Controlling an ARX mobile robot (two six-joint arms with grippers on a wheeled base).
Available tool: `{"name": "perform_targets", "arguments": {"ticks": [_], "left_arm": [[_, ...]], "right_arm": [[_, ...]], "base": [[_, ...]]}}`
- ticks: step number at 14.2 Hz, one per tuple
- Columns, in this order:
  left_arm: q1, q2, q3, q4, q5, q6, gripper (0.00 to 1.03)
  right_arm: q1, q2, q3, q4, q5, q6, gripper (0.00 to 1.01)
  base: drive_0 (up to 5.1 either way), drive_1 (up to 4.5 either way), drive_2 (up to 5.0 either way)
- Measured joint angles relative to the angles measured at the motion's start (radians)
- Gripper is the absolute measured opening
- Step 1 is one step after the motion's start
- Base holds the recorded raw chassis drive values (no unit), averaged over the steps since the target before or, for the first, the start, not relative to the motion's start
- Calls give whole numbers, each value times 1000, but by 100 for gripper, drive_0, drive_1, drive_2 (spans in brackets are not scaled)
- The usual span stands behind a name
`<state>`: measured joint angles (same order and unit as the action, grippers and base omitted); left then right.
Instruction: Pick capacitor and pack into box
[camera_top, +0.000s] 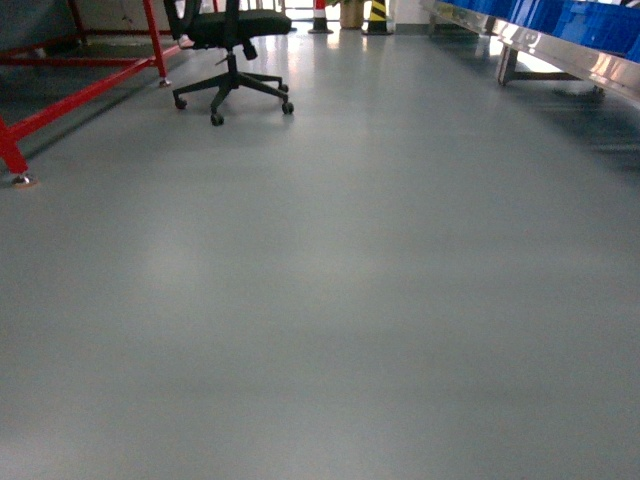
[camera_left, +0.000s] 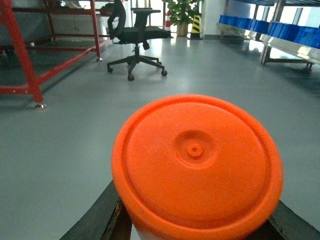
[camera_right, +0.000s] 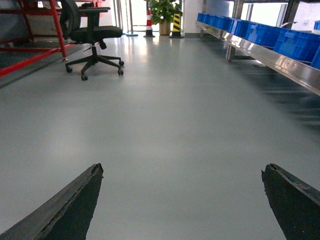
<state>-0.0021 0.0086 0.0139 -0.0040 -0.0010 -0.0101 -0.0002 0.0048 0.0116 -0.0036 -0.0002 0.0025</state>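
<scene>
Orange capacitor held end-on, axis toward camera

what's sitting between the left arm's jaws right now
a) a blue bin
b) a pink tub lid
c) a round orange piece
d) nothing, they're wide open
c, since the left wrist view shows the round orange capacitor filling the space between the dark jaws of the left gripper, while the right gripper stands open over bare grey floor.
</scene>
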Motion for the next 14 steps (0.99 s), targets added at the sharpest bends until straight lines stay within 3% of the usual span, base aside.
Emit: {"name": "perform_targets", "arguments": {"ticks": [14], "left_arm": [[0,0,0,-1,1,0,44]], "right_arm": [[0,0,0,-1,0,0,98]], "base": [[-495,248,248]]}}
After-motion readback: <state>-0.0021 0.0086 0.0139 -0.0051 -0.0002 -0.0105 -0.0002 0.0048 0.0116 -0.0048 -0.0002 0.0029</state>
